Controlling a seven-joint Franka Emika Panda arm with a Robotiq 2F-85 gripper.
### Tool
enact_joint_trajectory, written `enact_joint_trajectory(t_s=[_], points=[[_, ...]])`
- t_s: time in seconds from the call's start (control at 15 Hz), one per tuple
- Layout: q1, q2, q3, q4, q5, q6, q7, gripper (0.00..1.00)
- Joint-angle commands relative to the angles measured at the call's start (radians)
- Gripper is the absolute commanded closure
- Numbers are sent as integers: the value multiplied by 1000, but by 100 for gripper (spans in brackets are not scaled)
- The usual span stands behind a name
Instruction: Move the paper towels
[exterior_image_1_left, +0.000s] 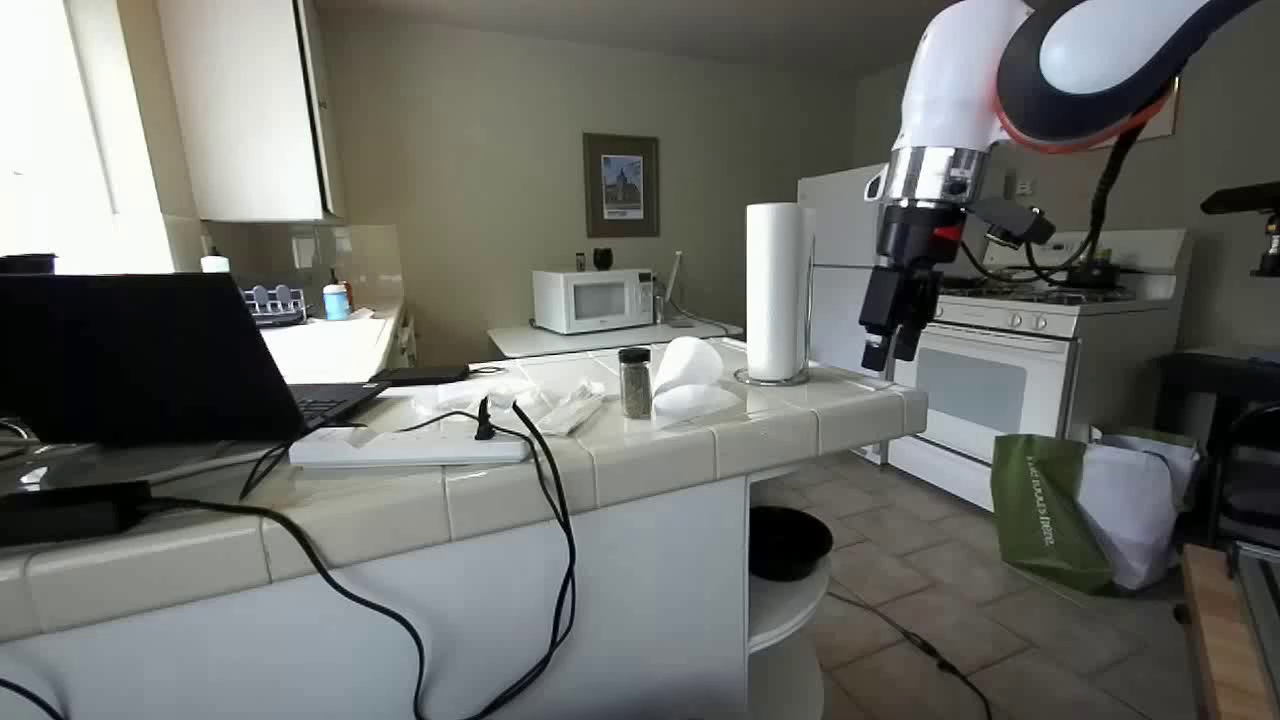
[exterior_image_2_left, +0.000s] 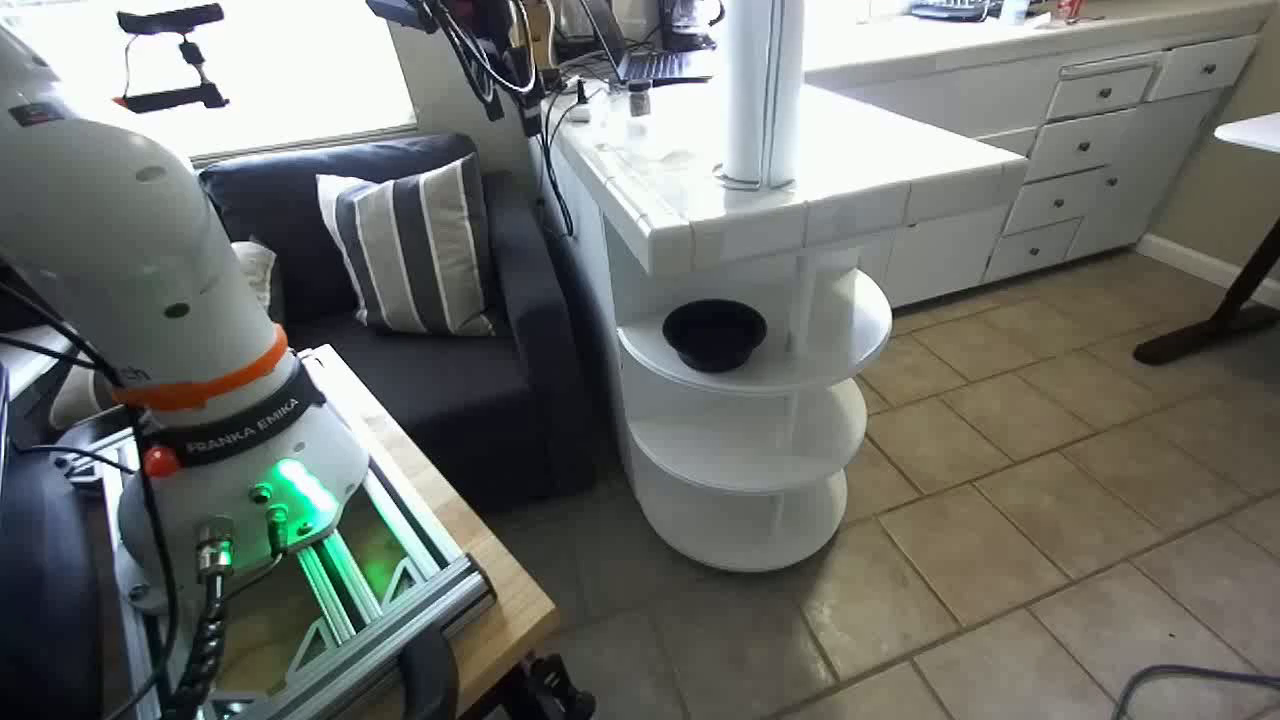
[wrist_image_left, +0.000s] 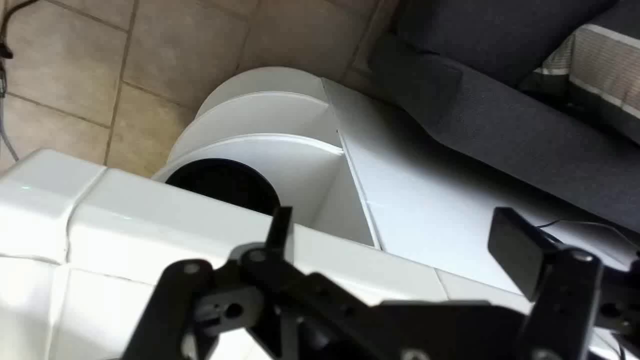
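Wrist view is showing the hand (wrist_image_left: 393, 230) gaping, fingers (wrist_image_left: 512, 250) spread well apart, nothing sitting between them, the desk (wrist_image_left: 150, 220) edge showing behind. In both exterior views the paper towels (exterior_image_1_left: 775, 290) are standing on the desk near its end, roll upright on a wire stand (exterior_image_1_left: 760, 381), long axis running vertical; wrist view isn't catching them. Only one arm (exterior_image_1_left: 955, 80) is serving. In an exterior view the hand (exterior_image_1_left: 891, 350) is hanging right of the roll, apart from it, fingertips pointing down near the height of its lower end; depth isn't reading clearly. Next move is likely calling for a shift toward the roll, then closing across it. Text: "FRANKA EMIKA" is showing on the arm's dark band (exterior_image_2_left: 243, 427); a green-and-white bag (exterior_image_1_left: 1070, 520) is carrying lettering ending in "here", rest unclear. Any lettering on the framed picture (exterior_image_1_left: 622, 187) is coming out too small.
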Motion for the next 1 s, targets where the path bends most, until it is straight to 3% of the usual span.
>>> enact_joint_trajectory(t_s=[0.0,0.33,0.67,0.8,0.93], points=[[6,0,-7,1,-4,-2,3,0],[-50,-46,-61,12,-36,-45,-7,0],[-184,-72,-174,75,-47,-131,21,0],[-216,-57,-220,127,-78,-167,-57,0],[-211,-14,-275,215,-121,-201,-229,0]])
